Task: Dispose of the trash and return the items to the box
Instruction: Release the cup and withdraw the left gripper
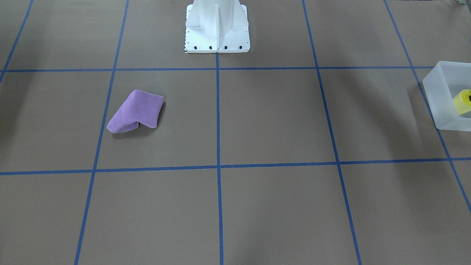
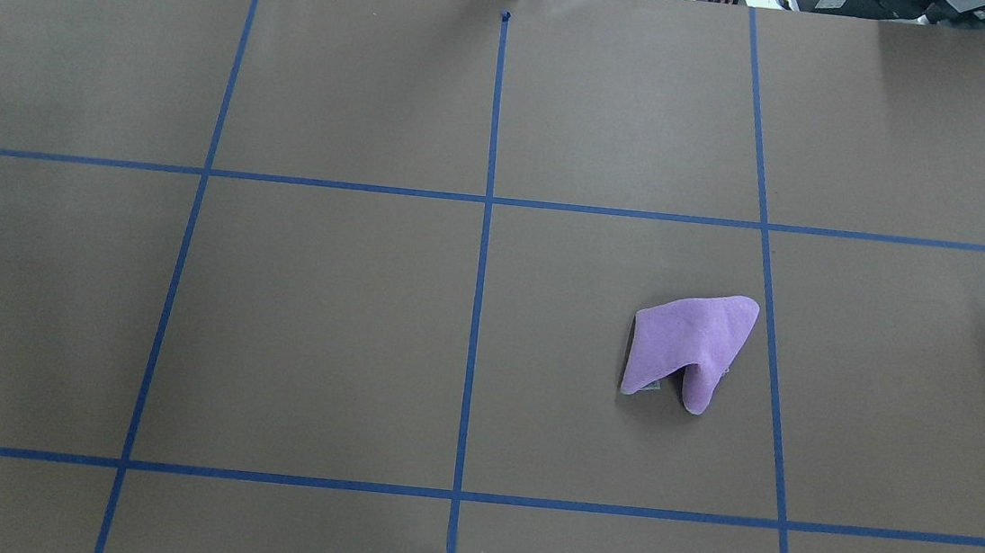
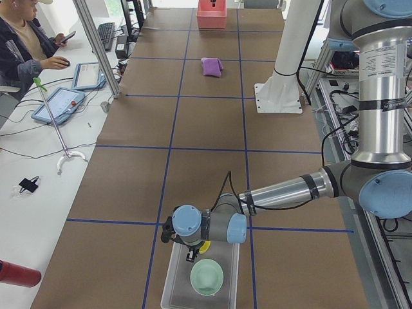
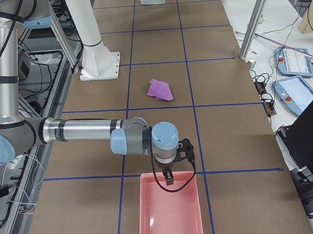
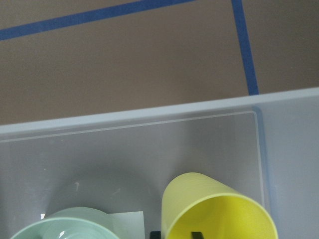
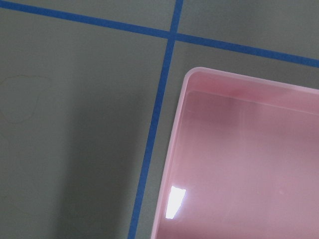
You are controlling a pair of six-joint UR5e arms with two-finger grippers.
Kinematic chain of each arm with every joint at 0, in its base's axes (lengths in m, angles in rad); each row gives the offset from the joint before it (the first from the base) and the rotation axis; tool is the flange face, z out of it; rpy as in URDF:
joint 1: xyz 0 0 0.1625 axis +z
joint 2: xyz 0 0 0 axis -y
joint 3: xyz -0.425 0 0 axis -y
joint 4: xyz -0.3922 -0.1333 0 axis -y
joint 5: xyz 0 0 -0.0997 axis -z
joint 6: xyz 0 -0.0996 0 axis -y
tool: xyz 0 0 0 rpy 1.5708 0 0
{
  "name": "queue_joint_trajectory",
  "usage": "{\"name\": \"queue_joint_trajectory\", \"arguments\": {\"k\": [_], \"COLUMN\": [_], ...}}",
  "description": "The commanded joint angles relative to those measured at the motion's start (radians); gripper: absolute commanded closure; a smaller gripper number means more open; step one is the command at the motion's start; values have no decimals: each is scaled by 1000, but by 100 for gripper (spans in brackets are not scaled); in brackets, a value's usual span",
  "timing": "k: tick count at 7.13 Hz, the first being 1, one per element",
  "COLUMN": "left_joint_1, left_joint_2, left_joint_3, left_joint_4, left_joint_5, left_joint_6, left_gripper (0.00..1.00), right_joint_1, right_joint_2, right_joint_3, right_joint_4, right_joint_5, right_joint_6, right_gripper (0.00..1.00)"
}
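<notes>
The translucent box (image 5: pixel 149 117) holds the mint-green bowl (image 5: pixel 65 226) and the tilted yellow cup (image 5: pixel 219 209). My left gripper (image 5: pixel 175 234) hangs over the box; its two black fingertips (image 5: pixel 197 234) straddle the cup's rim wall with a gap, so it looks open. The side view shows the left gripper (image 3: pixel 187 250) above the cup (image 3: pixel 204 246) and bowl (image 3: pixel 206 277). My right gripper (image 4: pixel 169 177) hovers over the near end of an empty pink bin (image 4: pixel 169 217); I cannot tell if it is open. A crumpled purple cloth (image 2: pixel 689 345) lies on the table.
The white bolted pedestal (image 1: pixel 217 25) stands at the robot's side of the table. The box (image 1: pixel 447 95) sits at the table's left end and the pink bin (image 6: pixel 185 79) at its right end. An operator (image 3: pixel 26 45) sits beside tablets and cables.
</notes>
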Motion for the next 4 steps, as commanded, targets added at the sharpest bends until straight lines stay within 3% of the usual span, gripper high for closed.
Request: {"name": "queue_joint_trajectory", "arguments": {"k": [1,3,4], "left_joint_1": [-7,-8,0], "left_joint_2": [4,0,0], "left_joint_3": [-102,-380,-490], "left_joint_4": [16,292,350], "left_joint_5": [-38,-50,-53], "left_joint_6": [-8,-113,-221], "left_gripper": [2,2,2], "right_joint_1": [0,-3,-20], "right_joint_2": [0,3,6], "right_joint_3": [0,7,12], "right_joint_4": [2,38,78], "right_joint_5": [0,4,39], "right_joint_6": [0,3,77], "right_gripper": [0,0,0]}}
